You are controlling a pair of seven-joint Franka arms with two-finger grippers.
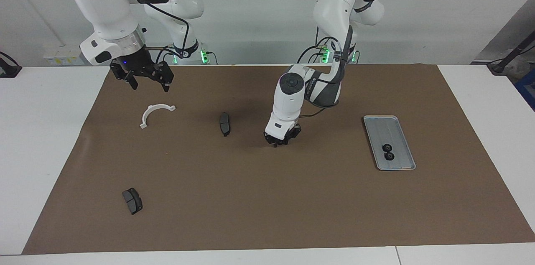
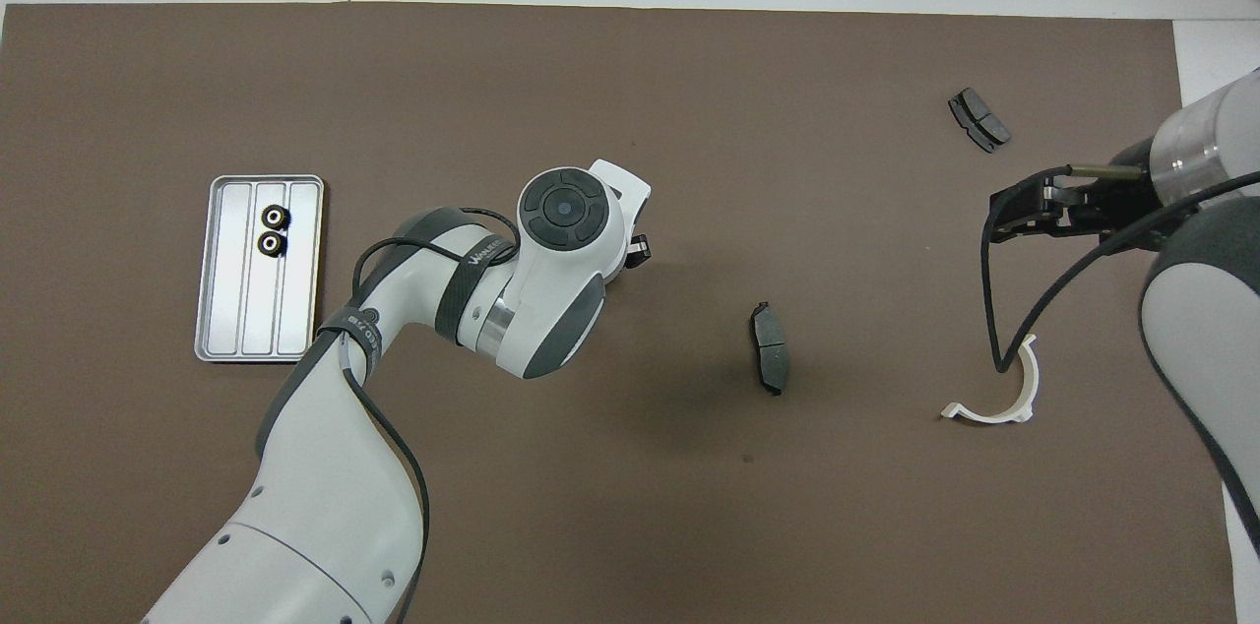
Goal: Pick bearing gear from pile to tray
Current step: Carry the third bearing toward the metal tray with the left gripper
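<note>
The left hand (image 1: 277, 142) is down at the brown mat (image 1: 267, 206) near the middle of the table (image 1: 42, 131), its wrist pointing steeply downward. From across the table its tip looks drawn in and sits at the mat's surface. Whether it is closed on anything cannot be told, and no gear shows beneath or beside it. From overhead the wrist housing covers almost all of this hand.

Toward the left arm's end of the table from this hand, well apart from it, lies the tray (image 1: 391, 131) (image 2: 251, 309). Two black gears (image 1: 387, 147) (image 2: 275, 218) sit in it side by side, touching or nearly so, at the end of the tray farther from the robots.

Toward the right arm's end from the left hand, near it, a dark brake pad (image 1: 225, 123) (image 2: 770, 360) lies on the mat.

The right hand (image 1: 144, 85) (image 2: 1014, 211) hangs raised over the mat at the right arm's end, spread wide and holding nothing. Below it and a little nearer to the robots lies the white curved bracket (image 1: 155, 107) (image 2: 987, 416), clear of the hand. A second brake pad (image 1: 132, 201) (image 2: 978, 119) lies well apart from this hand, much farther from the robots.
</note>
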